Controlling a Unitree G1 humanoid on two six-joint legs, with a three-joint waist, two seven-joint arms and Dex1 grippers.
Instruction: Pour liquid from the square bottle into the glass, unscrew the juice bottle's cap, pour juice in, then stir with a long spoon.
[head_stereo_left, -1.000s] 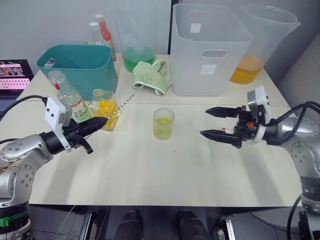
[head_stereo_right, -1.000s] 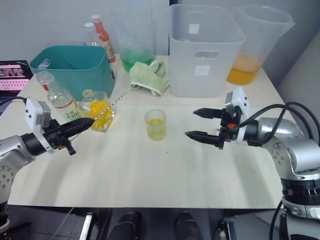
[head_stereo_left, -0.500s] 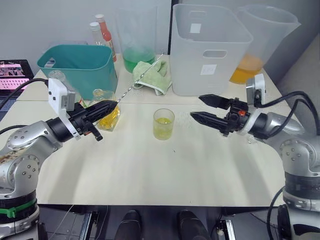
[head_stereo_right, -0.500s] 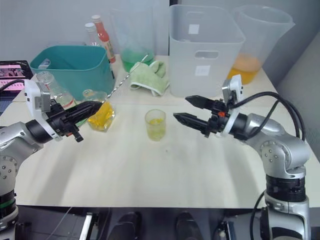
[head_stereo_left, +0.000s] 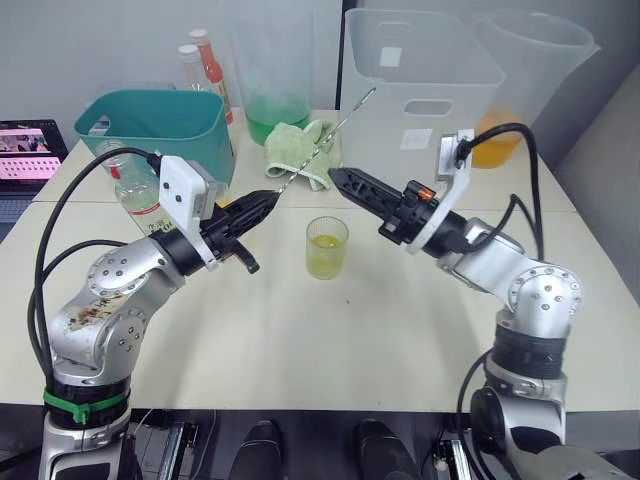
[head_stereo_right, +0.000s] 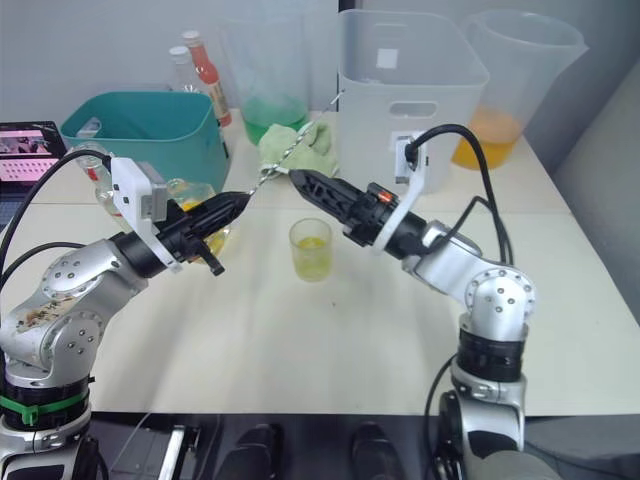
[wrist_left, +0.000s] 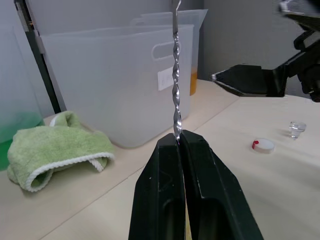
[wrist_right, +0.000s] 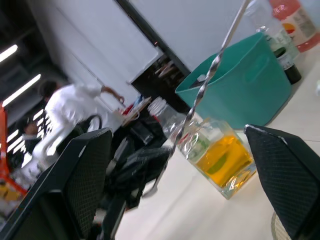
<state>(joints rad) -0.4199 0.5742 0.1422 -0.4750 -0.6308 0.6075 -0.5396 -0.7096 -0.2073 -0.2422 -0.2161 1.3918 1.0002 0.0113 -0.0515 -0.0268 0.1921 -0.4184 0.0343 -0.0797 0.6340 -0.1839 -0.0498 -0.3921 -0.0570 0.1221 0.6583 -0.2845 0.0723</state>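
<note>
Left eye view: left gripper (head_stereo_left: 268, 201) raised long spoon (head_stereo_left: 330, 131); right gripper (head_stereo_left: 338, 180) closer.

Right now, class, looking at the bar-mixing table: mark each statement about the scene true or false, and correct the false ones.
1. The left end effector is shut on the long spoon. True.
2. The glass is empty. False: it holds yellow liquid.
3. The right end effector is open and holds nothing. True.
4. The cap is on the juice bottle. False: it lies on the table.
5. The green cloth lies inside the teal bin. False: it lies on the table.
</note>
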